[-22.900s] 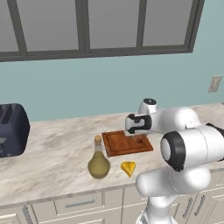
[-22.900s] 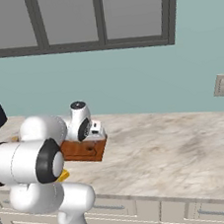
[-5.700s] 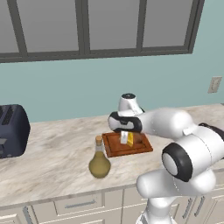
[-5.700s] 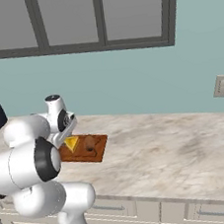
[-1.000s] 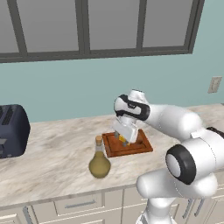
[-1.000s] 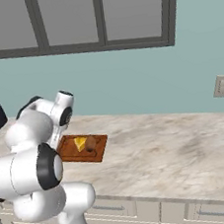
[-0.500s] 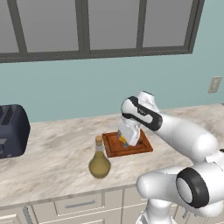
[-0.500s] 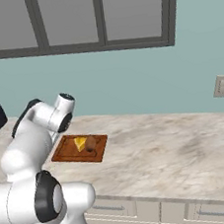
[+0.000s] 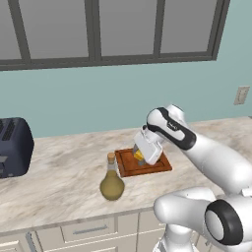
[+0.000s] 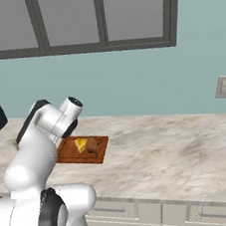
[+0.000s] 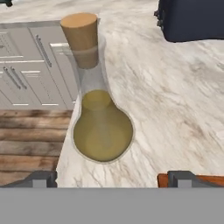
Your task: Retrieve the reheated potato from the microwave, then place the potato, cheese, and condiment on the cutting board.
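Marble counter (image 9: 59,177) bears the condiment (image 9: 112,183) upright, cork up; end effector (image 11: 112,177) spread apart.

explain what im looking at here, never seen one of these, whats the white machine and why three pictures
It is a white robot arm in a rendered kitchen. Two pictures come from cameras behind it, one to its left and one to its right. The third looks along its tool, which is open and holds nothing. On the marble counter lies a cutting board carrying the cheese and the potato. The condiment, a corked bottle, stands on the counter in front of the board, to the left of the tool. A dark toaster sits further left.
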